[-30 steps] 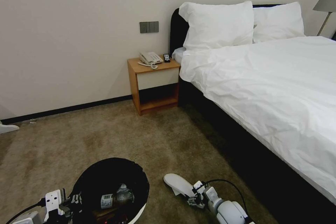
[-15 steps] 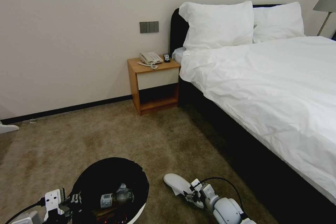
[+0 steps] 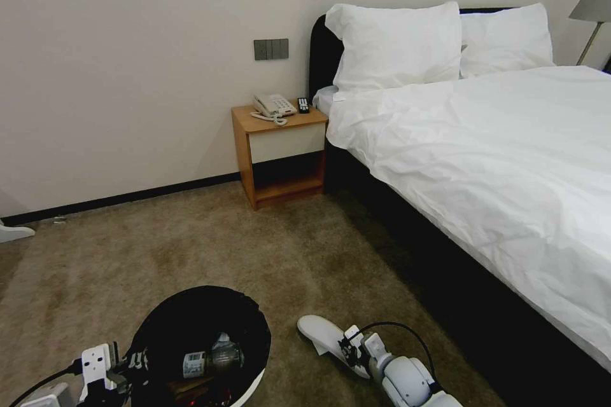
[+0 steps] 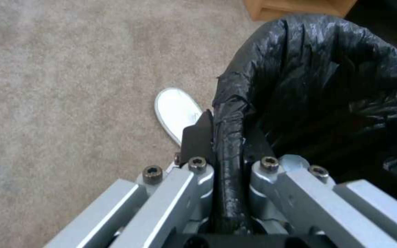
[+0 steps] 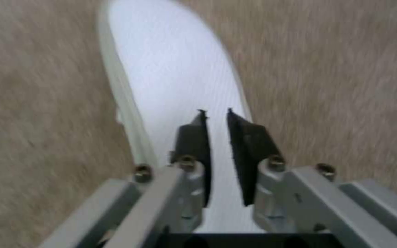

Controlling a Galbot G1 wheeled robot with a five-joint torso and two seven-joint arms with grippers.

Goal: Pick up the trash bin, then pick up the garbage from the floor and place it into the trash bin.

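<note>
Brown carpet covers the floor beside a big bed with white sheets. Low at the robot's left side, the left gripper is pinched tight on the rim of the round white trash bin with the black bag folded over it. That grip keeps the bin up and close, with its mouth open to the top, so litter can drop in. A clear bottle with a paper label lies inside.

Right in front of the right gripper lies a flat white slipper, sole on the carpet. The gripper's two black pads sit almost closed, with a thin gap between them, just above the slipper and holding nothing. I think it is lined up along the slipper to grab it.
</note>
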